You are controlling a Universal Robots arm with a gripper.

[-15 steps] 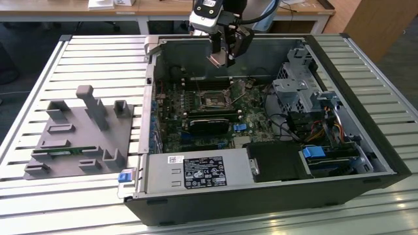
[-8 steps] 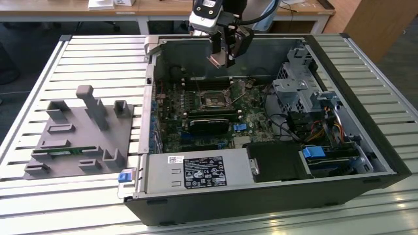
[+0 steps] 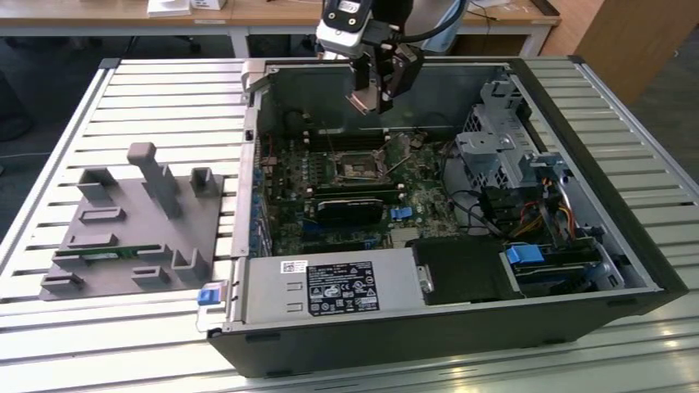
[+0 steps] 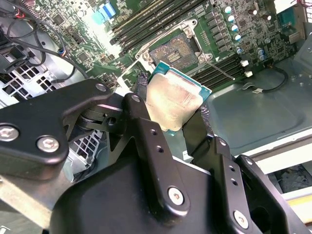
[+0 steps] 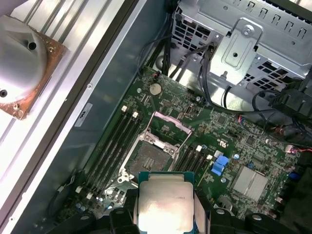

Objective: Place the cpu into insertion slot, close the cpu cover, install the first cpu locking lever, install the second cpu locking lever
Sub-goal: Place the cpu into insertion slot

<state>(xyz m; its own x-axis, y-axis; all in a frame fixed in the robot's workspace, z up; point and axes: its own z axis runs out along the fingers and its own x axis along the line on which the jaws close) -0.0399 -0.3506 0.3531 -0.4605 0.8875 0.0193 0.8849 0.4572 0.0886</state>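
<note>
Gripper (image 4: pixel 173 97) fingers are clamped on two opposite edges of the cpu (image 5: pixel 165 207), whose silvery-tan top faces the camera in both wrist views. In the exterior view the chip hangs in the air over the open case (image 3: pixel 437 327), well above the slot (image 5: pixel 148 157). The slot lies bare with a dark centre. The cover (image 5: pixel 173 122) stands swung up at one edge of it, and memory slots (image 5: pixel 114 141) run alongside.

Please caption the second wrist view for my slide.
Gripper holding the cpu above the empty, uncovered insertion slot.
</note>
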